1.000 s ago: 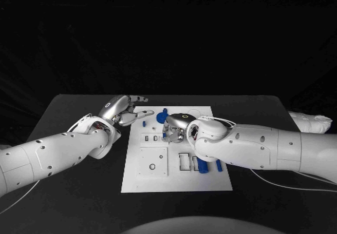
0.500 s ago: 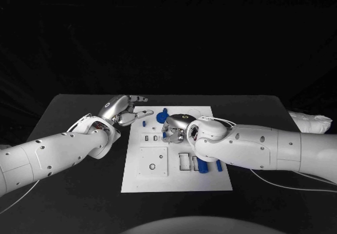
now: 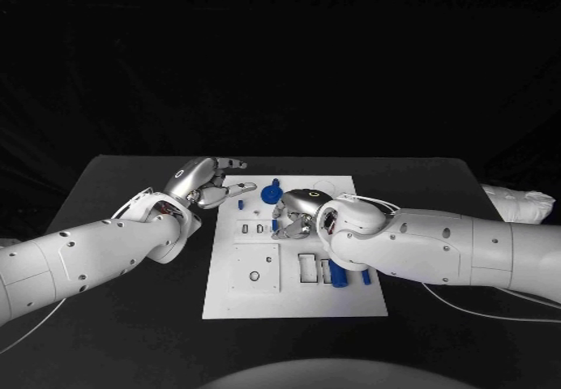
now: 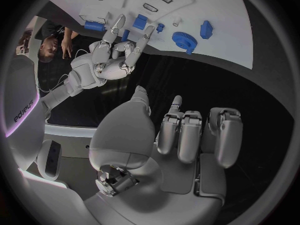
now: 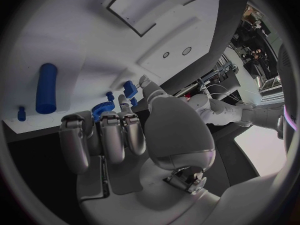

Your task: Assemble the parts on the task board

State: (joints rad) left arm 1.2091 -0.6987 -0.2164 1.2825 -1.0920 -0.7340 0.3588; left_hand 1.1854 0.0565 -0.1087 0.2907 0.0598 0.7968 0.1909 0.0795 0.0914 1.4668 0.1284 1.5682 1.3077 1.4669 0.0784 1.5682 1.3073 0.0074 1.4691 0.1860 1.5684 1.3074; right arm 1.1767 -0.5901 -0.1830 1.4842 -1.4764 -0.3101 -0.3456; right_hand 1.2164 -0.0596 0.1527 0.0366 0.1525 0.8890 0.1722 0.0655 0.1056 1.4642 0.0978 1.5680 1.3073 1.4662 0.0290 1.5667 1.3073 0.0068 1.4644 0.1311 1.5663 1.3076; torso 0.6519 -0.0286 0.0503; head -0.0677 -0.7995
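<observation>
Head view: blue gear (image 3: 270, 194) lies just beyond right hand (image 3: 293, 215) fingers (image 3: 277, 224).

This looks like a robotics lab or test cell. A matte black counter (image 3: 140, 324) stands against an all-black backdrop, carrying a flat white rectangular task board (image 3: 246, 300) with cut-out slots and small blue plastic parts (image 3: 338, 278). Loose white cables (image 3: 468, 308) trail across it.

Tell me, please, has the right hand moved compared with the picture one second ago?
Yes, slightly. In the head view the right hand has shifted to the right along the task board, while the blue gear stays in place.
</observation>
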